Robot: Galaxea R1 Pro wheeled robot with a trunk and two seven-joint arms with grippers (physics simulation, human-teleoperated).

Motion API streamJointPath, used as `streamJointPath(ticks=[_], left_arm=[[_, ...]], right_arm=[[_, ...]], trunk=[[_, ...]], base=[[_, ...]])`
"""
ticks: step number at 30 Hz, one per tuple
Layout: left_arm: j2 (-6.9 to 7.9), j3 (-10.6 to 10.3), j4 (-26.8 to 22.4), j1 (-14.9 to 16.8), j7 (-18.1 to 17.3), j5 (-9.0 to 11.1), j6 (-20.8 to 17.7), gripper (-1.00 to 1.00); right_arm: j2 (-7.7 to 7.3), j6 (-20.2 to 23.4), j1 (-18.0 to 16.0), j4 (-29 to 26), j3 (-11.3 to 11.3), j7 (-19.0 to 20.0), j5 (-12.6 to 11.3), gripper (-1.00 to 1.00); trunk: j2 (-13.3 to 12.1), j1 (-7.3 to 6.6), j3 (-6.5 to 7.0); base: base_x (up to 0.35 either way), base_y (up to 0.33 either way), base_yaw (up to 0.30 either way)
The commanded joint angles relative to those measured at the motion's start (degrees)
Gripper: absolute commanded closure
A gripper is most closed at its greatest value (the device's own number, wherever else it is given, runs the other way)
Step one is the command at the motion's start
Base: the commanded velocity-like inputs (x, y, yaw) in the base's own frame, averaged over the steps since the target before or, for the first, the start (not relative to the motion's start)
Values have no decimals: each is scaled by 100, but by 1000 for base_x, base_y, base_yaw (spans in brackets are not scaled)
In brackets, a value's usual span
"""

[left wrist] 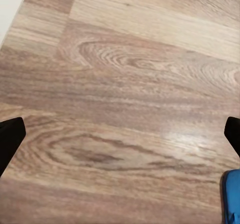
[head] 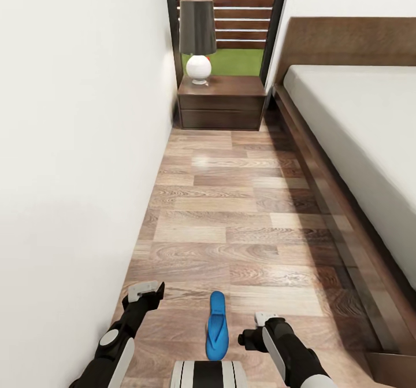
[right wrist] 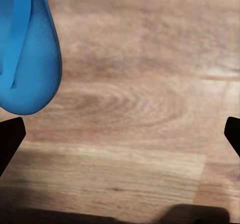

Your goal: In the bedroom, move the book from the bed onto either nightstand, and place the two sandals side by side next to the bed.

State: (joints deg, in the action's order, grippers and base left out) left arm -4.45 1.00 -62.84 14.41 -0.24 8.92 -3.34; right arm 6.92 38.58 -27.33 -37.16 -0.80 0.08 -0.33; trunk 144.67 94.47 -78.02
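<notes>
Blue sandal (head: 217,325) on floor between two wide-open, empty pincers (head: 145,291) (head: 252,331).

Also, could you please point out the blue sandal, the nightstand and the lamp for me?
blue sandal (head: 217,325): head view, middle of its footbed.
nightstand (head: 222,111): head view, front of its drawers.
lamp (head: 197,26): head view, middle of its dark shade.

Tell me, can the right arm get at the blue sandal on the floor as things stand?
Probably yes: the sandal lies on bare floor just inboard of the open right claw, nothing between.
</notes>
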Motion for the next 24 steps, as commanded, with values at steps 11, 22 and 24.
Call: streamJointPath(ticks=[11,22,24], left_arm=[[-4,5,-9,0,-3,57,-35,-100],[-4,11,-9,0,-3,57,-35,-100],[-4,14,-9,0,-3,59,-35,-100]], right_arm=[[2,27,-1,-11,-8,1,-3,-100],[2,27,-1,-2,-8,1,-3,-100],[2,27,-1,-2,-8,1,-3,-100]], trunk=[[2,-1,-4],[2,-1,-4],[2,-1,-4]], base=[[0,0,0],[0,0,0],[0,0,0]])
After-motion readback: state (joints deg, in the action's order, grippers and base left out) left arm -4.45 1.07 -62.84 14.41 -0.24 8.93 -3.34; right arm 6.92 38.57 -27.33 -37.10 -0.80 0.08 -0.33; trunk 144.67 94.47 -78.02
